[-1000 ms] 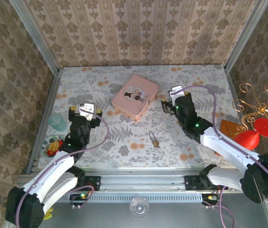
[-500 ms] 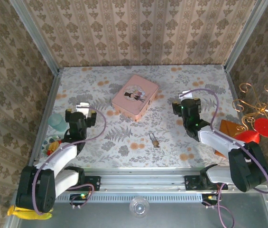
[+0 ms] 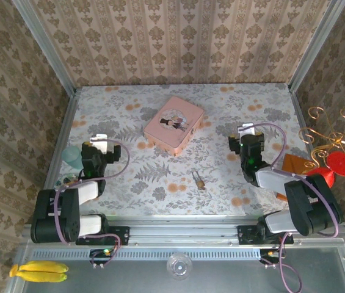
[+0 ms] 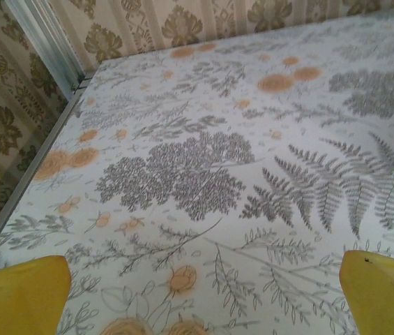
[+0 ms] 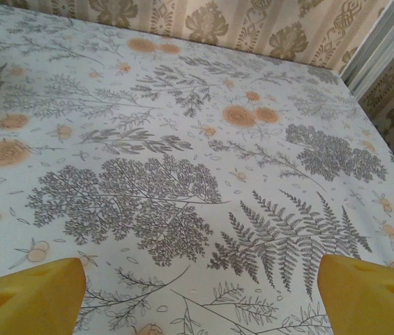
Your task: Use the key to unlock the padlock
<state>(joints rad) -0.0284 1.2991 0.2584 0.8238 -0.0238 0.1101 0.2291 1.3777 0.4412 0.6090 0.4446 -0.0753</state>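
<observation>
Padlock (image 3: 200, 182) layout, as I am viewing it from my remote station. Floral tabletop (image 3: 251, 101) is carrying the tin and the padlock. Pink tin (image 3: 174, 124) is lying toward the back, near the middle. Left end effector (image 3: 102, 145) is hovering near the left edge, its yellow fingertips (image 4: 19, 296) standing fully apart over bare tabletop and gripping nothing. Right end effector (image 3: 250, 139) is hovering on the right side, its fingertips (image 5: 374, 293) also spread wide and holding nothing. The brass padlock is lying flat near the front edge, nearer to me than the tin, between the two arms and well apart from both end effectors.
</observation>
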